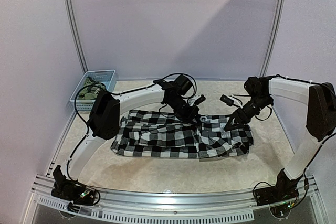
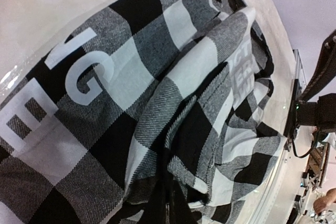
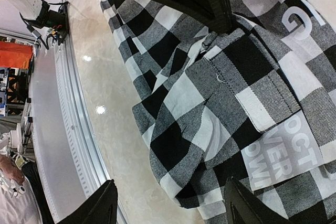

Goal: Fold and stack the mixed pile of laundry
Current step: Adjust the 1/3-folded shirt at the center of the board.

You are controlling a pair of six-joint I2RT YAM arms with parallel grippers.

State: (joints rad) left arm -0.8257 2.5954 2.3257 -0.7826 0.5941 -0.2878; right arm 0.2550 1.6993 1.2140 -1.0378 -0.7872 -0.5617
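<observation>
At the far left corner of the surface we see a light blue basket with a green shirt bundled inside it. Just to the right, the left arm reaches in over the middle. The left gripper is pressed together on a puckered fold at the far edge of the checked shirt, pinching the cloth. The black-and-white checked shirt lies lengthwise across the middle of the surface, rumpled rather than flat, with white lettering printed on it. At the shirt's right end, the right gripper hangs with its fingers spread wide above a bunched edge of the fabric. From these views we cannot tell whether those fingers touch the cloth.
</observation>
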